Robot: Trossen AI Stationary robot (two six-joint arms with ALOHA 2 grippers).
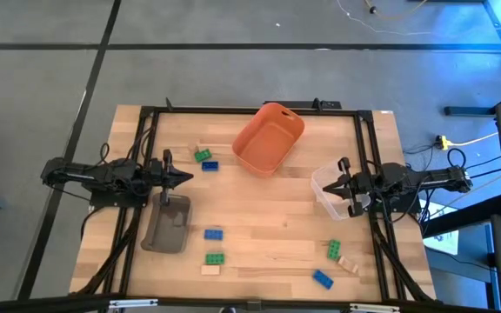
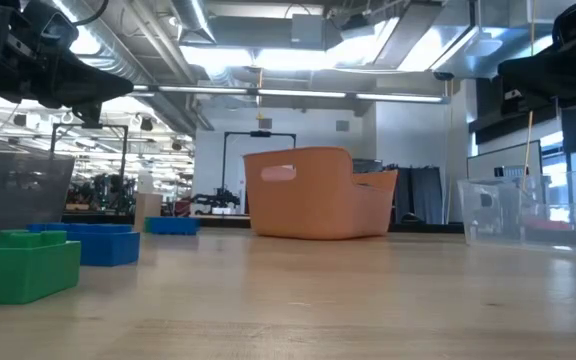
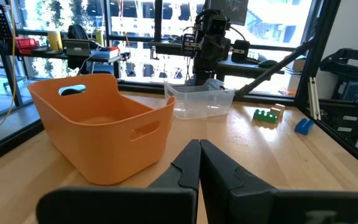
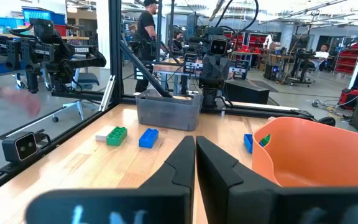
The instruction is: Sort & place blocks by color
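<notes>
- The blocks lie loose on the wooden tabletop [image 1: 268, 226], none of them in a container and none held.
- A green block [image 1: 203, 156] and a blue block [image 1: 210, 165] sit close together just left of the orange bin [image 1: 270, 138], with a pale tan block [image 1: 202, 148] just behind them.
- Near the front edge, a second blue block [image 1: 213, 233], a second green block [image 1: 215, 258] and a tan block [image 1: 210, 270] are spread out just right of the grey tray [image 1: 167, 224].
- Toward the front right lie a third green block [image 1: 333, 250], a tan block beside it [image 1: 347, 263] and a third blue block [image 1: 322, 278].
- The left end effector [image 1: 186, 177] hangs above the tabletop at the left side, just behind the grey tray, its fingers pressed together and holding nothing.
- The right end effector [image 1: 330, 185] is at the right side, over the clear plastic bin [image 1: 327, 196], its fingers closed and empty too.
- The orange bin stands at the back middle of the tabletop, turned at an angle.
- In the right wrist view, a person [image 4: 146, 25] stands in the room beyond the tabletop.
</notes>
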